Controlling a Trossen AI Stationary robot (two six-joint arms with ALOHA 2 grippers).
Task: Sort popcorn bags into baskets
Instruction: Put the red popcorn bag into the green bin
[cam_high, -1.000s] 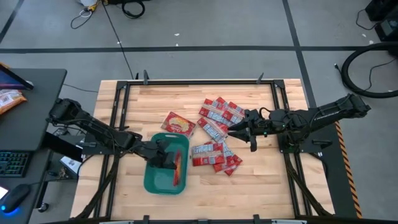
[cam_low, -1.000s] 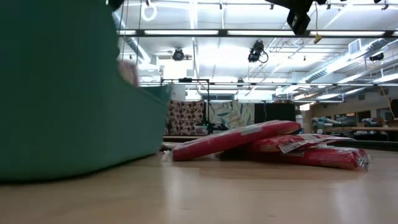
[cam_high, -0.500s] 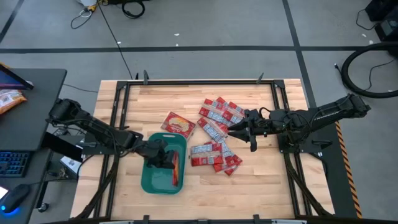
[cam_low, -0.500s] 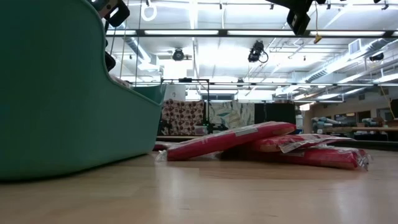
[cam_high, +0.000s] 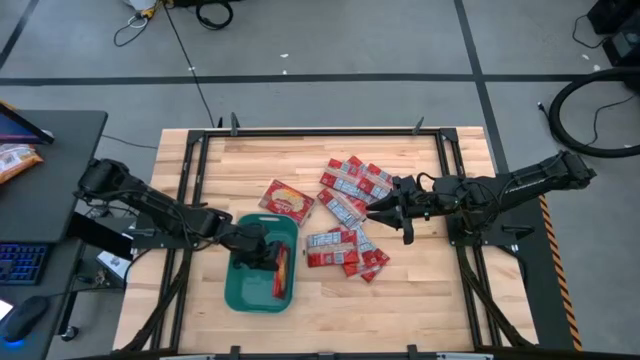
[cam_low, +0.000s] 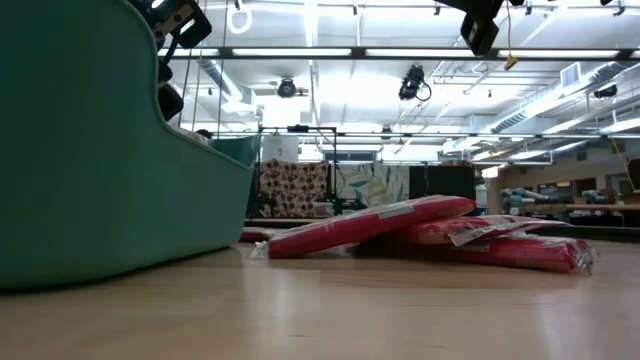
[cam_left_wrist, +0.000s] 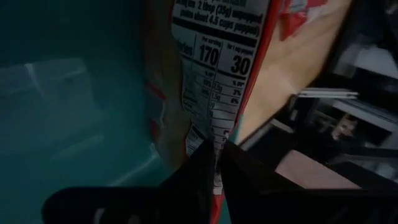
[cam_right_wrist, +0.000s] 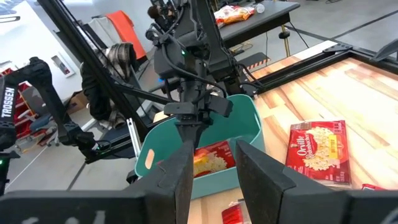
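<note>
The teal basket (cam_high: 232, 290) stands near the table's left front, and its wall (cam_low: 100, 180) fills the left of the low view. My left gripper (cam_high: 268, 255) is over the basket, shut on a red popcorn bag (cam_high: 281, 270). Several small red bags (cam_high: 345, 215) lie flat in a loose, overlapping pile at mid-table. A larger squarish bag (cam_high: 287, 199) lies flat just beyond the basket. Above the pile's right edge my right gripper (cam_high: 380, 212) stands open, pointing toward the basket, with nothing between its fingers (cam_right_wrist: 186, 168). My left gripper pinches one edge of the bag (cam_left_wrist: 214, 146), by the white nutrition panel, between its two fingers. The fingers slant down into the basket from the table's left. The bag sits tilted inside the basket (cam_right_wrist: 208, 157); I cannot tell whether its free end rests on the floor.
Black frame rails (cam_high: 190, 170) run along the table's left, right and far edges. A desk with a keyboard (cam_high: 20, 262) stands left of the table. Bare wood (cam_high: 420, 300) lies at the front right.
My left gripper has rolled and tipped in place over the basket, still shut on the bag. The bag has turned from nearly edge-on to showing more of its red face from above. The basket has slid a little toward the table's left front corner.
</note>
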